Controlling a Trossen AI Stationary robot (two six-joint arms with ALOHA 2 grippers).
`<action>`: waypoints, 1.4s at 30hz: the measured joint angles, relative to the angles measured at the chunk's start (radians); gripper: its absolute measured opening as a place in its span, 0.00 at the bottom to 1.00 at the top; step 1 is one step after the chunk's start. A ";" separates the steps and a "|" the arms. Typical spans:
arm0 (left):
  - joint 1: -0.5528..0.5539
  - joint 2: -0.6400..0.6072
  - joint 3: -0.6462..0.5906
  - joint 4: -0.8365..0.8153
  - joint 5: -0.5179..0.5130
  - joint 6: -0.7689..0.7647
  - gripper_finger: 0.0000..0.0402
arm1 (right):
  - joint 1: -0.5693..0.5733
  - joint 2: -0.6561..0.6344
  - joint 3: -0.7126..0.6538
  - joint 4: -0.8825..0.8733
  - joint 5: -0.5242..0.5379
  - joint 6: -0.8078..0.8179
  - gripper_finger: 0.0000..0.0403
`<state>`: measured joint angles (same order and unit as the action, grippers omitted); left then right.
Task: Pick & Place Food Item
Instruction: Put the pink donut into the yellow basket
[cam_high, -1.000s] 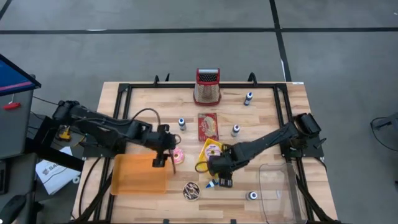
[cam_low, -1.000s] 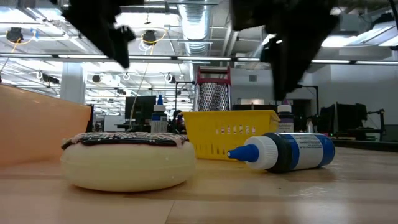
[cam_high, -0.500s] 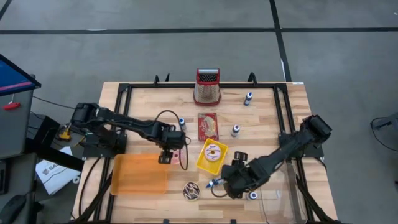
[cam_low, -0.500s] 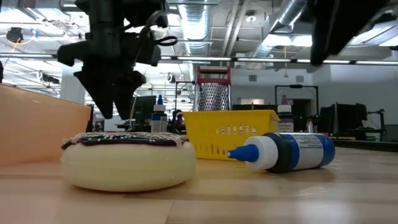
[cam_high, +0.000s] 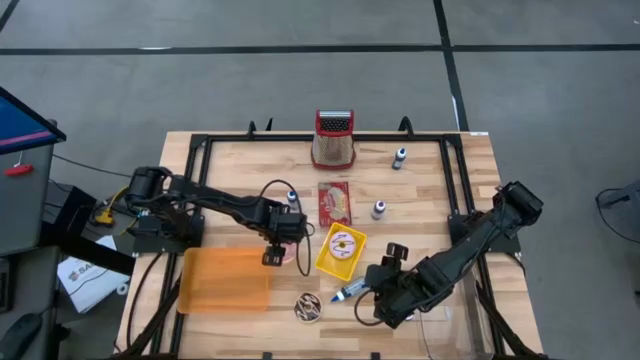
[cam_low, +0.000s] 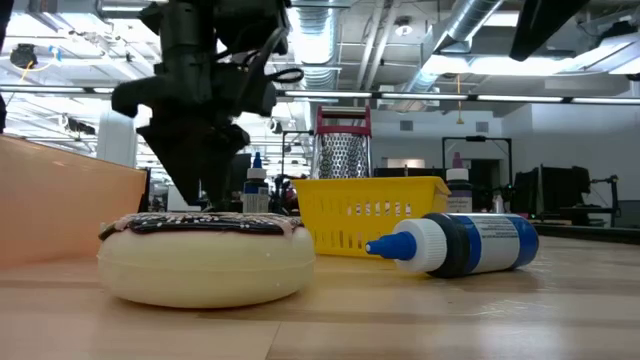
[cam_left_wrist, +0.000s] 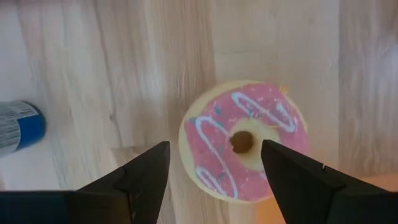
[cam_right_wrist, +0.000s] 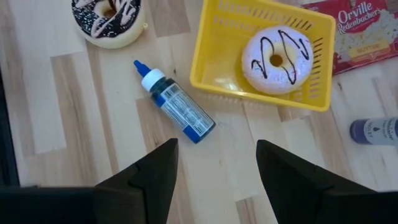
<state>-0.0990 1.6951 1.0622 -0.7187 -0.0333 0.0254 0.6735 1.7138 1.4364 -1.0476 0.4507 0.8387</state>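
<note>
a: where's the left gripper (cam_left_wrist: 214, 171)?
b: right above the pink donut (cam_left_wrist: 244, 140) on the table (cam_high: 240, 165), fingers spread, gripping nothing.
a: and right of that?
b: white donut (cam_right_wrist: 275, 60) in the yellow basket (cam_right_wrist: 219, 59), right gripper (cam_right_wrist: 217, 165) half open to the front right of it, empty.

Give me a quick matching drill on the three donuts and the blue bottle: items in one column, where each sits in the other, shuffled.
Items:
1. pink donut
2. white donut
3. chocolate donut
4. blue bottle

Places:
A. lying on its side on the table
B. inside the yellow basket
C. under the open left gripper
D. on bare wood near the table's front edge

Pairs: 1-C, 2-B, 3-D, 4-A
</note>
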 joint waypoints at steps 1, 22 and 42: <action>0.000 0.004 -0.001 -0.001 0.000 0.001 0.62 | 0.000 0.000 0.000 0.000 0.000 0.000 0.52; 0.017 0.026 -0.002 0.016 -0.009 0.018 0.62 | 0.001 0.000 0.000 -0.017 -0.001 0.012 0.52; 0.014 0.082 -0.011 0.038 0.020 0.000 0.62 | 0.020 0.000 0.000 -0.031 -0.003 0.053 0.52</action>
<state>-0.0845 1.7768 1.0508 -0.6810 -0.0138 0.0250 0.6937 1.7138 1.4361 -1.0782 0.4477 0.8919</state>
